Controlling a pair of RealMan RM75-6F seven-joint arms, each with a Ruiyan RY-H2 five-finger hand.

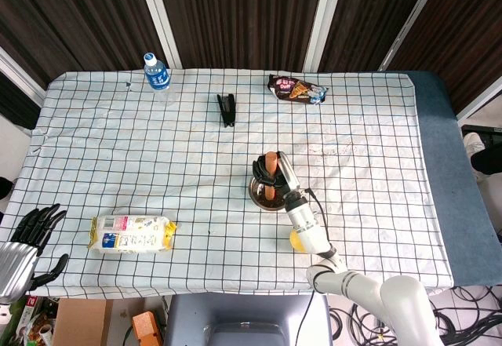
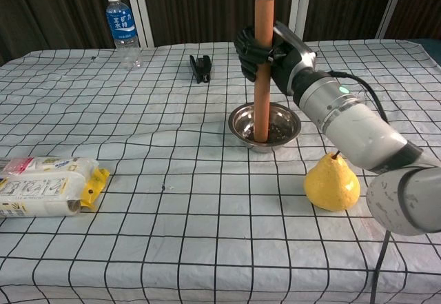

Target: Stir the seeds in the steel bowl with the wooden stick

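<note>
The right hand grips the wooden stick upright — its lower end down in the steel bowl.

I am looking at a table under a white cloth ruled in black squares, with bare blue tabletop showing at three o'clock. At twelve o'clock dark wood-grain wall panels stand between pale vertical strips. Even light, soft shadows.
</note>
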